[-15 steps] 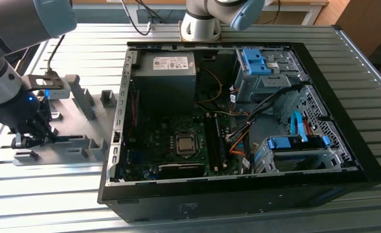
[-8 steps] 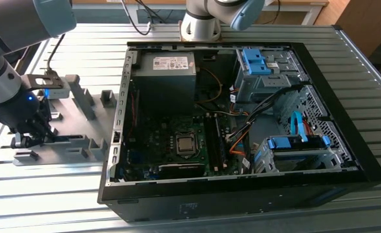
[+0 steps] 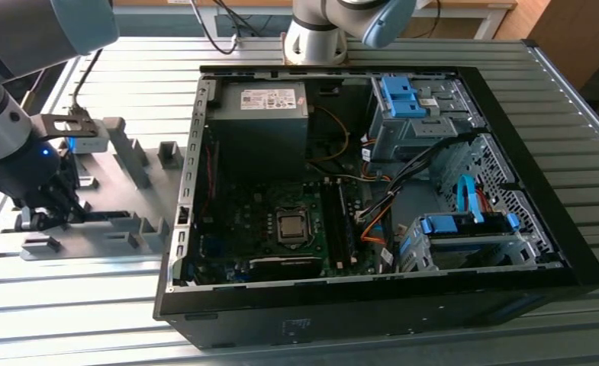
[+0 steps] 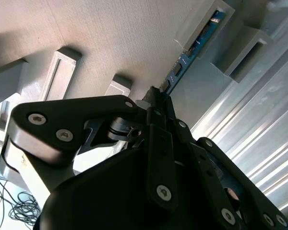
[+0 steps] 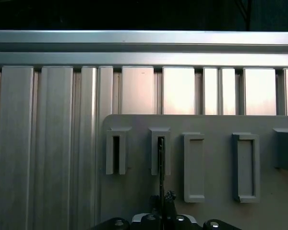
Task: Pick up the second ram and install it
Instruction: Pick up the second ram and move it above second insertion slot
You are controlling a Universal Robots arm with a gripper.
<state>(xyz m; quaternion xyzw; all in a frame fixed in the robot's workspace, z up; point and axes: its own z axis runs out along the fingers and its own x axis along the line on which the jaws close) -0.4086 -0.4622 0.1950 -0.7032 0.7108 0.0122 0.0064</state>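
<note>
The second ram (image 4: 192, 52) is a thin blue circuit-board strip standing on edge, its far end seated in a slotted grey block (image 4: 201, 28). In the first wrist view the second ram (image 5: 161, 160) shows edge-on in one of the slotted holders. My gripper (image 4: 159, 96) has its fingers pressed against both faces of the strip's near end. In the exterior view my gripper (image 3: 46, 219) is low over the grey fixture plate (image 3: 116, 191) at the exterior view's left, apart from the open computer case (image 3: 381, 305).
The case lies open with the motherboard (image 3: 278, 229), memory slots (image 3: 338, 221), power supply (image 3: 263, 114), loose cables and blue drive cages (image 3: 462, 229) inside. Other grey slotted blocks (image 5: 194, 165) stand on the fixture plate. All of it sits on a ribbed aluminium table (image 3: 75, 305).
</note>
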